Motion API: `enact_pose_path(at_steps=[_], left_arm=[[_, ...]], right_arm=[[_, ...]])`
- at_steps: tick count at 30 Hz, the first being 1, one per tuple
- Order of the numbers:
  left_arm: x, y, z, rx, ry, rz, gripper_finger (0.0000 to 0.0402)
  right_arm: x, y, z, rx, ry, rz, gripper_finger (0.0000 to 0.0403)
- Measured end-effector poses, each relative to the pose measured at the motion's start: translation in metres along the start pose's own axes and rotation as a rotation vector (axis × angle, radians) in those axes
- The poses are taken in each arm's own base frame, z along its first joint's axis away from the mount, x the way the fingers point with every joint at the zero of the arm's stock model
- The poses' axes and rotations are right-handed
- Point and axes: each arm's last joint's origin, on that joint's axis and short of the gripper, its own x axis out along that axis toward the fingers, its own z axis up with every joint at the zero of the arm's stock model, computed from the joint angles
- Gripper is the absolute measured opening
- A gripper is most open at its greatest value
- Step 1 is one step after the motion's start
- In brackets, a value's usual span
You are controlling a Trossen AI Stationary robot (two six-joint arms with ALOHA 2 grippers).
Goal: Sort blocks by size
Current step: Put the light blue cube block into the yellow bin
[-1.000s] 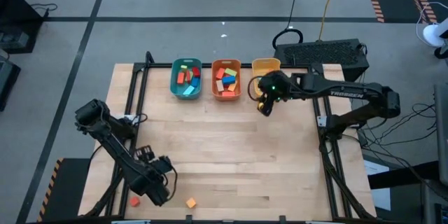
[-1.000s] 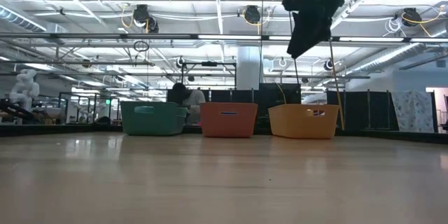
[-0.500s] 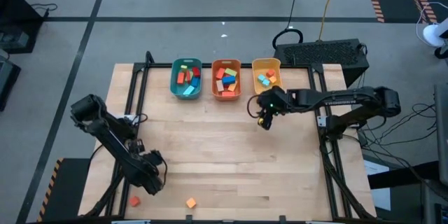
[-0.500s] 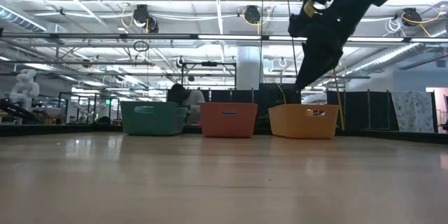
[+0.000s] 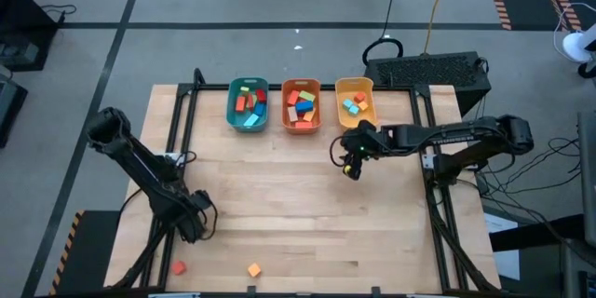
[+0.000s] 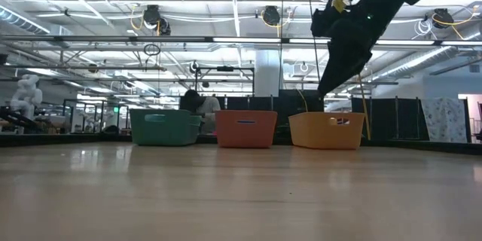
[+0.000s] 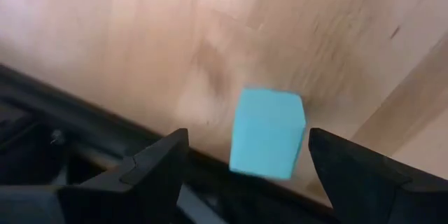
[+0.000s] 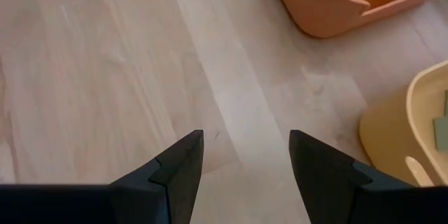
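Observation:
My left gripper (image 5: 191, 221) is low over the table's near left part, open (image 7: 248, 138). A light blue block (image 7: 268, 133) lies on the table between its two fingers, apart from both, close to the table's dark edge rail; in the high view the gripper hides it. A red block (image 5: 178, 268) and an orange block (image 5: 253, 269) lie near the table's near edge. My right gripper (image 5: 349, 163) is open and empty (image 8: 245, 136), above the table just nearer than the yellow bin (image 5: 355, 101). Several blocks lie in the teal bin (image 5: 247, 104), the orange bin (image 5: 301, 104) and the yellow bin.
The three bins stand in a row at the table's far edge. A dark frame rail runs along the table's sides (image 5: 172, 140). Bare wood lies between the two grippers (image 5: 279, 186). A person shows far behind the bins in the low view (image 6: 197, 104).
My left gripper has gone toward the table's far edge and a little left, away from the red and orange blocks. My right gripper has gone from over the yellow bin toward the table's near edge, now over bare wood.

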Motion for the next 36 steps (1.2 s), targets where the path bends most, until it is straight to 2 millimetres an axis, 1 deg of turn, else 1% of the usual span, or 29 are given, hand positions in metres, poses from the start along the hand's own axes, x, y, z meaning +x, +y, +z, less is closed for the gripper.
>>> enact_pose_path(at_steps=[4,7,10,12,15,20,25,32,36], left_arm=[[0.011,0.001,0.001,0.001,-0.007,-0.026,0.0295],[0.014,0.000,0.002,-0.027,-0.013,-0.048,0.0279],[0.016,0.001,0.002,-0.053,-0.012,-0.048,0.0237],[0.016,0.001,0.002,-0.068,-0.014,-0.048,0.0198],[0.015,0.000,0.002,-0.077,-0.027,-0.053,0.0137],[0.015,0.001,0.003,-0.109,-0.035,-0.056,0.0135],[0.009,0.002,0.007,-0.147,-0.092,-0.098,0.0135],[-0.012,0.005,0.021,-0.223,-0.342,-0.280,0.0135],[-0.024,0.006,0.028,-0.277,-0.500,-0.373,0.0135]], right_arm=[[0.000,0.003,0.000,0.000,-0.007,0.009,0.0196],[-0.001,0.007,-0.001,-0.033,-0.010,0.019,0.0196],[0.006,0.013,-0.007,-0.097,-0.024,0.063,0.0196],[0.012,0.015,-0.010,-0.124,-0.023,0.101,0.0196],[0.018,0.020,-0.015,-0.124,-0.026,0.109,0.0196],[0.027,0.038,-0.024,-0.185,-0.033,0.146,0.0196],[0.032,0.066,-0.028,-0.298,-0.103,0.217,0.0196],[0.044,0.103,-0.034,-0.468,-0.263,0.239,0.0196],[0.050,0.121,-0.034,-0.506,-0.398,0.187,0.0196]])
